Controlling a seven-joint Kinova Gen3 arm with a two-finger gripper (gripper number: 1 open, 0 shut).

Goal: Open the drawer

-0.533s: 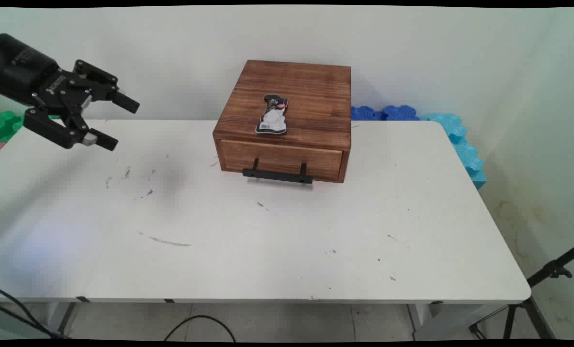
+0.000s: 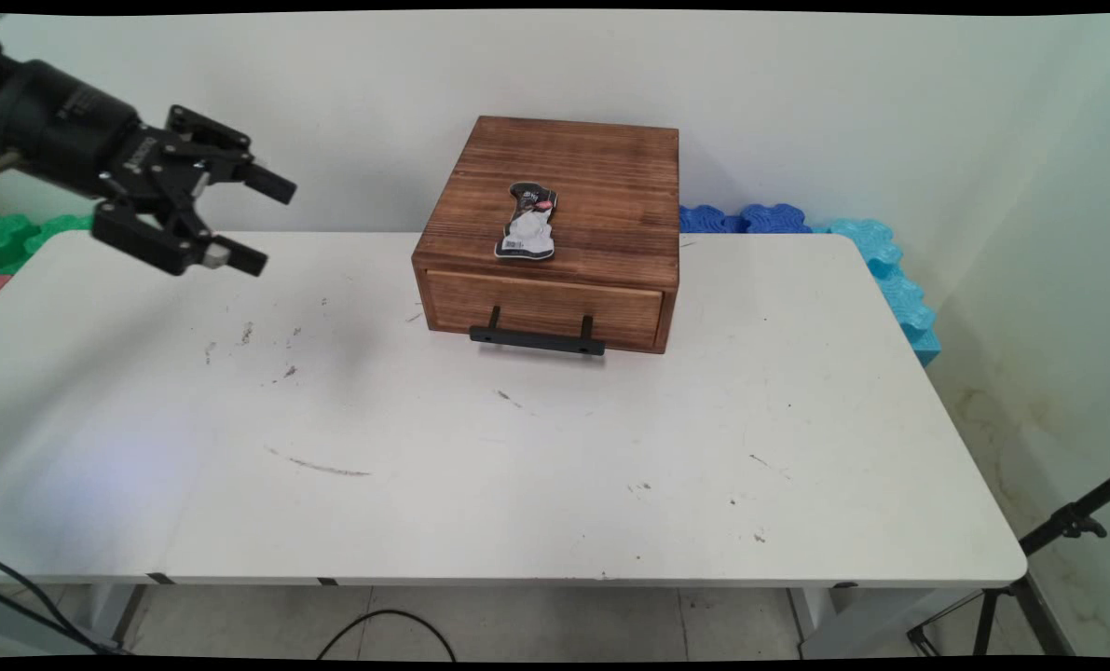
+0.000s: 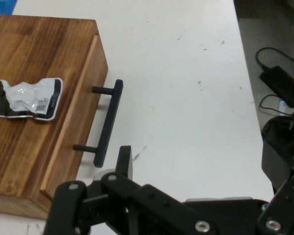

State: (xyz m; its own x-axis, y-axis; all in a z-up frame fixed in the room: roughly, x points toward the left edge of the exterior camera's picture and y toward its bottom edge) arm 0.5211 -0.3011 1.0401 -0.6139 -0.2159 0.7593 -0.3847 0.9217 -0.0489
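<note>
Since the earlier frame the claw [image 2: 254,222] has shifted right and slightly upward, closer to the wooden box [image 2: 555,214]; nothing else on the table [image 2: 517,466] has changed position.

Claw: fingers apart, nothing between them. It hangs above the table's far left area, tilted so its open side faces the box. It touches nothing and stands well apart from the box. In the hand view both fingers show, 1 rising near the end of the handle [image 3: 107,122] in that picture; this is a matter of line of sight, not contact.

Box: it sits at the table's far side, near the wall, its drawer front [image 2: 543,312] turned toward the camera. The drawer appears fully closed, flush with the frame. The black bar handle [image 2: 536,340] stands off the front on 2 posts, which leaves a gap behind the bar.

Packet [image 2: 527,222]: a small crumpled sachet, black and white, lies flat on the box's top, toward the front edge. It rests loose and unsecured.

Beyond the table: blue foam pieces [image 2: 797,224] lie behind the right far corner, green ones [image 2: 14,238] at the left.
</note>
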